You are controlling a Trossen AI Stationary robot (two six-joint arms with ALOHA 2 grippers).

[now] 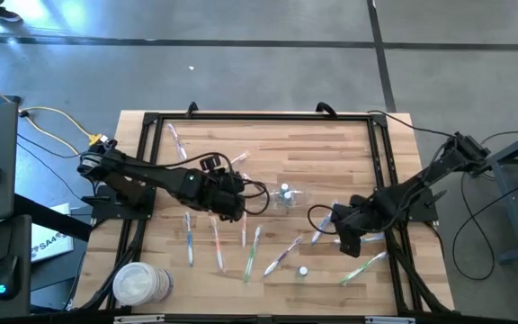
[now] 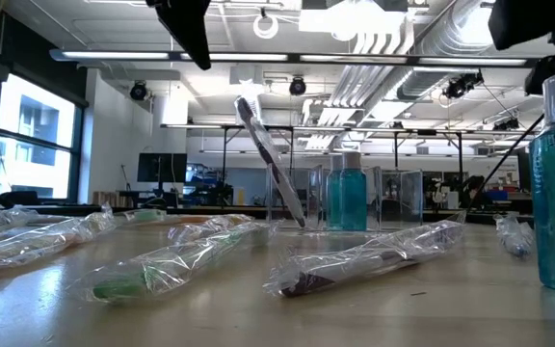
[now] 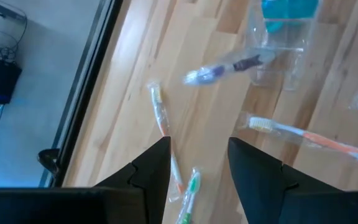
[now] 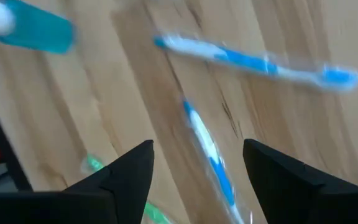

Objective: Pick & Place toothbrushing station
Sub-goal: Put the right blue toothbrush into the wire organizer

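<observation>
On the wooden table (image 1: 331, 153), wrapped toothbrushes lay scattered: about ten could be counted from above, mostly in a loose band along the near half, with two more by the far left corner. Three small white-capped bottles showed, two (image 1: 285, 192) standing beside the clear container (image 1: 288, 201) near the middle, one (image 1: 302, 270) near the front edge. The left gripper (image 1: 237, 200) hung over the table's centre-left, its fingers (image 3: 154, 168) apart and holding nothing. The right gripper (image 1: 342, 225) hovered right of centre above two blue brushes (image 4: 260, 64), jaws spread wide and empty. A stack of white lids (image 1: 138, 283) sat at the front left corner.
</observation>
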